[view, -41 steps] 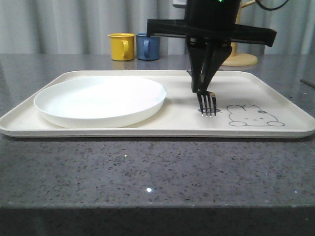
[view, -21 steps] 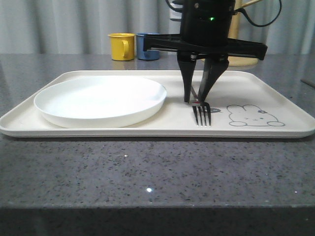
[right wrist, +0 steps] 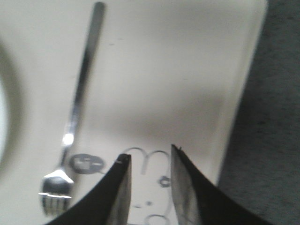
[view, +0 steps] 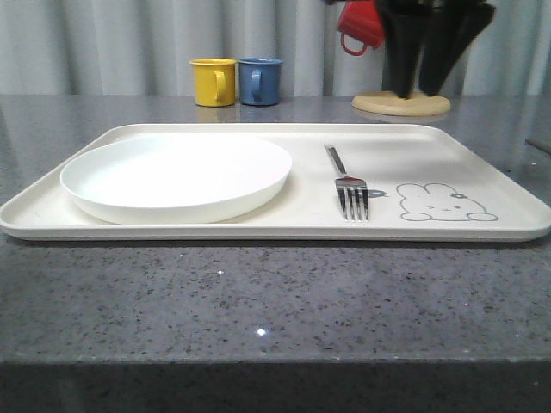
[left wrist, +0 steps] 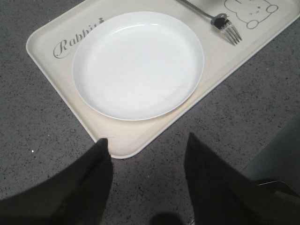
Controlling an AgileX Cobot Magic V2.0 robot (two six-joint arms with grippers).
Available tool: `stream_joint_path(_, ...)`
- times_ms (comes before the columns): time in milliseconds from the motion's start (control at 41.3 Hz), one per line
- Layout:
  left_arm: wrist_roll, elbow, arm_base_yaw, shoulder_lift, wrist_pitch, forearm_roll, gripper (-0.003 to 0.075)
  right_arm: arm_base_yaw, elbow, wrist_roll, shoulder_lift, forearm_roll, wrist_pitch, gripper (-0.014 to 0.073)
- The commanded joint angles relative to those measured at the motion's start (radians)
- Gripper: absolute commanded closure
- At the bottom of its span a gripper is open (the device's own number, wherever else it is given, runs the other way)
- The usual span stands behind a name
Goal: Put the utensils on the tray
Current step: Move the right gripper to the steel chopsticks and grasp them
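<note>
A silver fork (view: 348, 182) lies flat on the cream tray (view: 448, 159), between the round white plate (view: 176, 175) and the bunny drawing (view: 443, 203), tines toward the front edge. My right gripper (view: 415, 84) hangs open and empty high above the tray's back right part. In the right wrist view its jaws (right wrist: 150, 153) stand apart over the bunny drawing, with the fork (right wrist: 78, 112) off to one side on the tray (right wrist: 164, 70). My left gripper (left wrist: 146, 140) is open and empty over the bare table, just off the tray's corner (left wrist: 117, 140) next to the plate (left wrist: 138, 63).
A yellow mug (view: 213, 81) and a blue mug (view: 259, 80) stand behind the tray. A red mug (view: 362, 26) hangs above a round wooden stand base (view: 401, 104) at the back right. Grey stone table (view: 258, 301) runs to a front edge.
My right gripper opened and let go of the fork, then rose up and to the right. The fork went from being held just above the tray to lying flat on it.
</note>
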Motion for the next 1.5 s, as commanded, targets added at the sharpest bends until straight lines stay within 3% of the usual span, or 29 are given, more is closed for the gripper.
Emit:
stream_joint_path(0, -0.009, -0.024, -0.007, -0.005, -0.071, -0.005, 0.0372, -0.092, 0.022, -0.092, -0.081, -0.023, 0.073, 0.0346)
stream_joint_path(290, -0.009, -0.024, -0.007, -0.005, -0.071, -0.005, 0.0372, -0.343, 0.127, -0.259, -0.09, 0.0, 0.091, 0.0346)
stream_joint_path(508, -0.009, -0.024, -0.007, -0.005, -0.071, -0.005, 0.0372, -0.448, 0.135, -0.328, -0.055, 0.063, 0.1, 0.0346)
stream_joint_path(1476, -0.009, -0.024, -0.007, -0.005, -0.071, -0.005, 0.0372, -0.457, 0.135, -0.361, 0.05, 0.074, 0.085, 0.0347)
